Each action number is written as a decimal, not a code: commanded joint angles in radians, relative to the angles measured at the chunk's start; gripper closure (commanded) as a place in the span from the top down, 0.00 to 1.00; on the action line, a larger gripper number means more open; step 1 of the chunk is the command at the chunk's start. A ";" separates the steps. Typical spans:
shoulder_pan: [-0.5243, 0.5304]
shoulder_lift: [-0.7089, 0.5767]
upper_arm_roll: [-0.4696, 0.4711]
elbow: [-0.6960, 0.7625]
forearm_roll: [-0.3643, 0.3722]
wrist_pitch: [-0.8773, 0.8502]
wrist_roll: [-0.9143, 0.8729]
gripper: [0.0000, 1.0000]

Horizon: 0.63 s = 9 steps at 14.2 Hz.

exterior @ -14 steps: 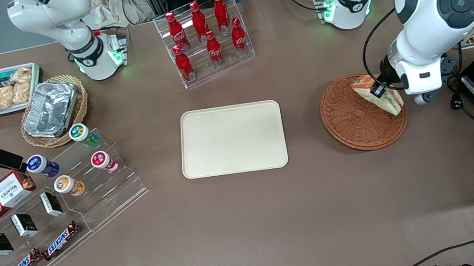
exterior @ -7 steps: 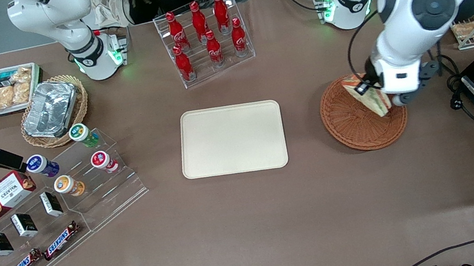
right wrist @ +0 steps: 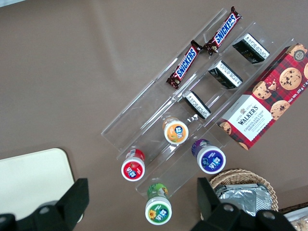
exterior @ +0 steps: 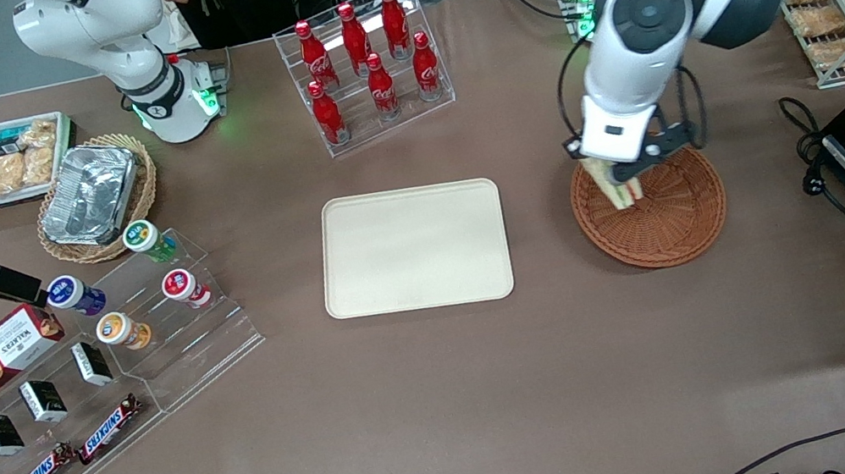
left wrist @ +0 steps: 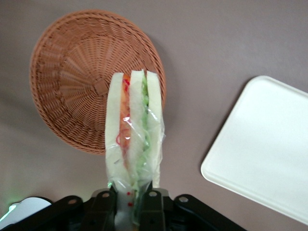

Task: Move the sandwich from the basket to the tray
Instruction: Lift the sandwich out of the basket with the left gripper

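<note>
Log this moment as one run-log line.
phase: carry | gripper: shut on wrapped triangular sandwich, above round reddish-brown wicker basket | cream rectangular plastic tray: bare

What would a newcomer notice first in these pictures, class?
The gripper holds a wrapped sandwich lifted above the rim of the brown basket, on the side nearest the cream tray. The tray lies bare in the middle of the table. Red bottles stand in a clear rack, farther from the front camera than the tray.
</note>
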 commanded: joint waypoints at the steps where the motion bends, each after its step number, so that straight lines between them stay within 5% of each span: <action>1: -0.008 0.022 0.008 0.024 -0.034 0.074 0.033 0.00; 9: -0.077 0.192 -0.060 0.034 -0.040 0.359 0.163 0.00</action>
